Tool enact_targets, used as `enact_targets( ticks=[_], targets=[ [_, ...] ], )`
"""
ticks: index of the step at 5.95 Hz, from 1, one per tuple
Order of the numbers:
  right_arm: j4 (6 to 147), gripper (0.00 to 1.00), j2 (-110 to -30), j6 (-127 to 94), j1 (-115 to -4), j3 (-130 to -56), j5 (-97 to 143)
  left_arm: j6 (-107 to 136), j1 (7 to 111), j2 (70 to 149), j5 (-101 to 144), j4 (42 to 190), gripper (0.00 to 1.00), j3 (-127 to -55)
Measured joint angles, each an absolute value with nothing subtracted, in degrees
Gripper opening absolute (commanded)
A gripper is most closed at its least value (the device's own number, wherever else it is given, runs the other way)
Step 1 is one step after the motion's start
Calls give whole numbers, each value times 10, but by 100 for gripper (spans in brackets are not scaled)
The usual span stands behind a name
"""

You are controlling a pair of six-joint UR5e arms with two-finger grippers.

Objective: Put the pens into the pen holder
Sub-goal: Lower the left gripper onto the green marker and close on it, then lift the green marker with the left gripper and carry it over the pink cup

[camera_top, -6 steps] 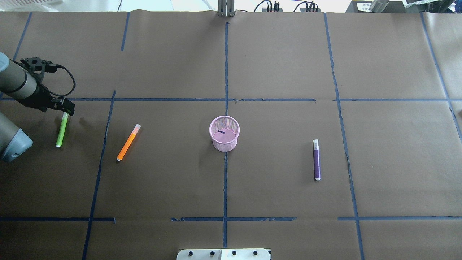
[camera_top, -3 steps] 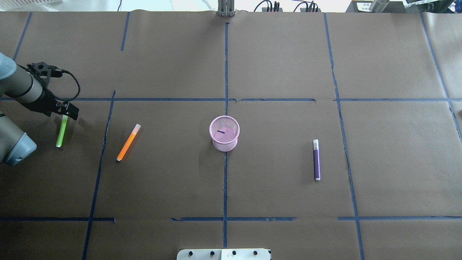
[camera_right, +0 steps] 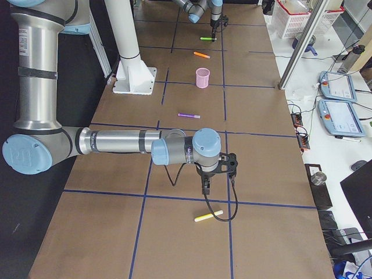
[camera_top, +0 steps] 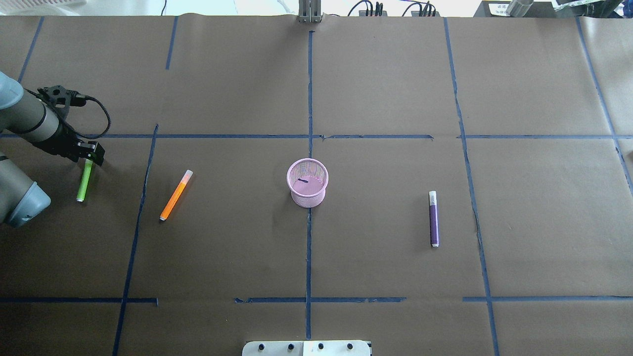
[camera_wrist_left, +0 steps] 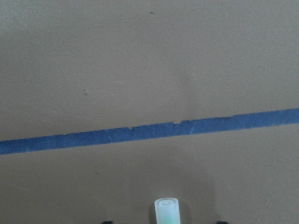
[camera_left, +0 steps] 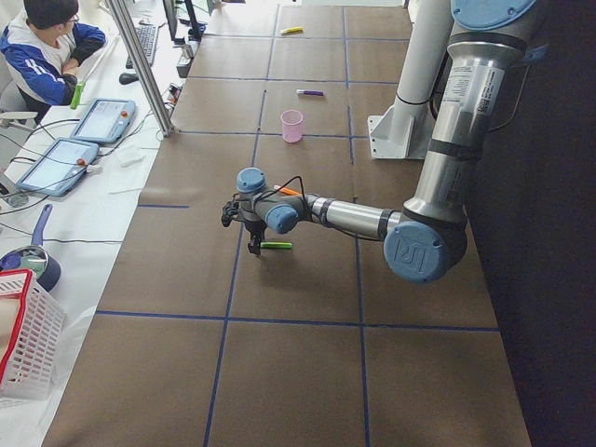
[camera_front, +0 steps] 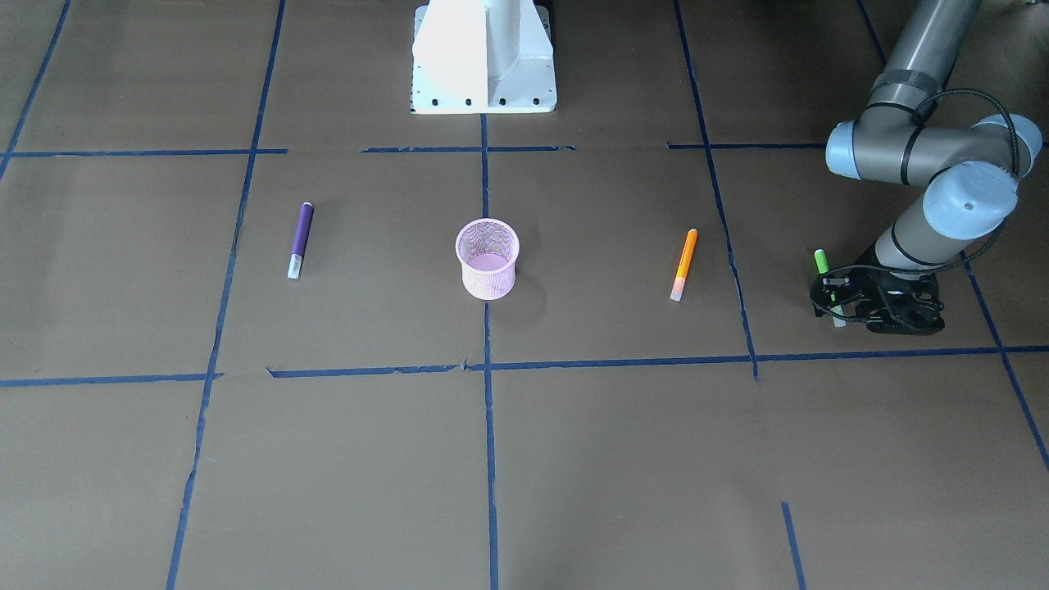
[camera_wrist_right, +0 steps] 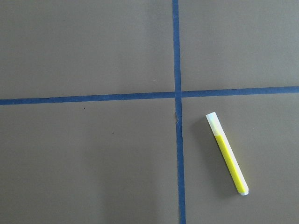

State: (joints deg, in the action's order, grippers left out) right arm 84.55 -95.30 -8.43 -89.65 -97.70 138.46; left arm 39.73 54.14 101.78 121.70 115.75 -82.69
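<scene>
Far out on the left of the brown-papered table (camera_top: 385, 89): the left gripper (camera_top: 91, 157), low over the pale cap end of the green pen (camera_top: 84, 183), jaws parted, one on either side of the cap, not clamped. In the left wrist view, the cap seen end-on at the bottom edge, a blue tape line (camera_wrist_left: 140, 134) crossing the paper beyond. Green pen flat on the table, cap at its far end. To its right, well apart, the orange pen (camera_top: 174, 196), flat and tilted, cap far and right. At the centre, upright on a tape line, the pink mesh pen holder (camera_top: 307, 195). Well to the right of that, the purple pen (camera_top: 433, 222), flat, cap far. Further right still, the right gripper (camera_right: 204, 189) above the paper, a yellow pen (camera_wrist_right: 227, 154) flat near it, apart; parted or closed, cannot tell.
</scene>
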Motion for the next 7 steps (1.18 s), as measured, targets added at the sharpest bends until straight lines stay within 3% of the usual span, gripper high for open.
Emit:
enact_targets(
  ticks=[5, 7],
  targets=[
    [846, 100, -952, -84, -896, -979, 1386, 408, 544, 1020, 1214, 1153, 0, -867],
    [845, 100, -952, -80, -896, -979, 1386, 392, 554, 1066, 1175, 1163, 0, -906]
  ],
)
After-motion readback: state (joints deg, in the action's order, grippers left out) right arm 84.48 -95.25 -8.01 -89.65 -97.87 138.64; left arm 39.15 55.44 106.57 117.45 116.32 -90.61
